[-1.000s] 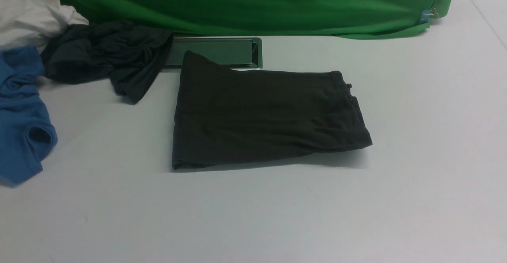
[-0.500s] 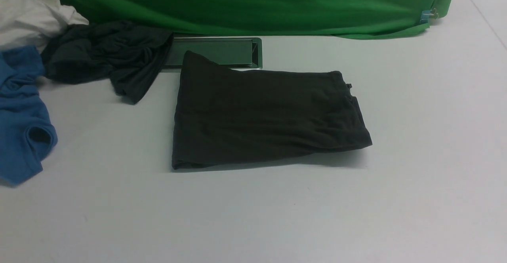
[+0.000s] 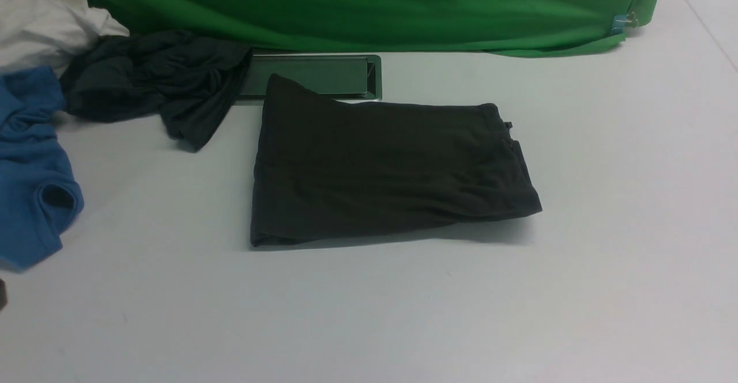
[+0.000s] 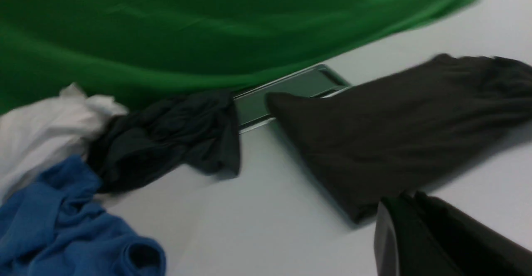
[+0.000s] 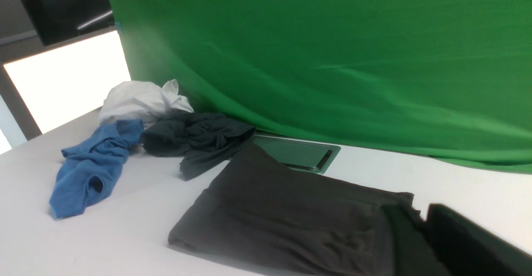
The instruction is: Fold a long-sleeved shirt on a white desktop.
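Observation:
The long-sleeved shirt (image 3: 386,169) lies folded into a flat dark rectangle in the middle of the white desktop (image 3: 605,267). No collar, label or logo shows. In the left wrist view my left gripper (image 4: 409,195) is shut and empty, its tips lined up with the shirt's (image 4: 395,118) near left corner. Only a dark sliver of that arm (image 3: 2,293) shows at the front view's left edge. My right gripper (image 5: 420,220) has a narrow gap between its tips and holds nothing. It sits back from the shirt's (image 5: 291,213) right end.
A crumpled grey-teal garment (image 3: 155,77), a blue garment (image 3: 29,169) and a white garment (image 3: 40,25) are heaped at the far left. A metal hatch (image 3: 311,76) set in the table lies just behind the shirt. A green backdrop (image 3: 375,2) hangs along the far edge.
A dark sliver of my left arm has come into the front view at its left edge. The shirt and the other garments have not moved.

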You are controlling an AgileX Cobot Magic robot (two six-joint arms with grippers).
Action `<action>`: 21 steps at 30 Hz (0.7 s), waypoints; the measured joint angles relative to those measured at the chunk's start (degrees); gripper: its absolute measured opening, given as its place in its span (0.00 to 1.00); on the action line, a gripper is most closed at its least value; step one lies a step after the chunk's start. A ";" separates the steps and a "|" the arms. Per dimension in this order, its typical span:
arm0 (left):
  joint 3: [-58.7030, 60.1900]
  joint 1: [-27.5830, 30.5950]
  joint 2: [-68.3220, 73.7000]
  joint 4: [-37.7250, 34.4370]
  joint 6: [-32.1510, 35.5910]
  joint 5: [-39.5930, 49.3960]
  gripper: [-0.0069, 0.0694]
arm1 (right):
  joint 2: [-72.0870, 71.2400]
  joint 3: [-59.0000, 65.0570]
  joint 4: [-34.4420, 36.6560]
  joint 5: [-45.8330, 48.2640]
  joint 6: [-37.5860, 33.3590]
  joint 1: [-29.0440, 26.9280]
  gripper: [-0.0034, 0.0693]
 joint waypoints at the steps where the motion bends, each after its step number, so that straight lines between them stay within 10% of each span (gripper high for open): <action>1: 2.42 0.00 -0.88 1.19 -1.61 -2.18 0.12 | 0.00 0.00 0.00 0.00 0.00 0.00 0.17; 21: 26.84 0.00 -4.89 3.49 -7.87 -20.43 0.12 | 0.00 0.00 -0.06 0.00 0.00 0.00 0.21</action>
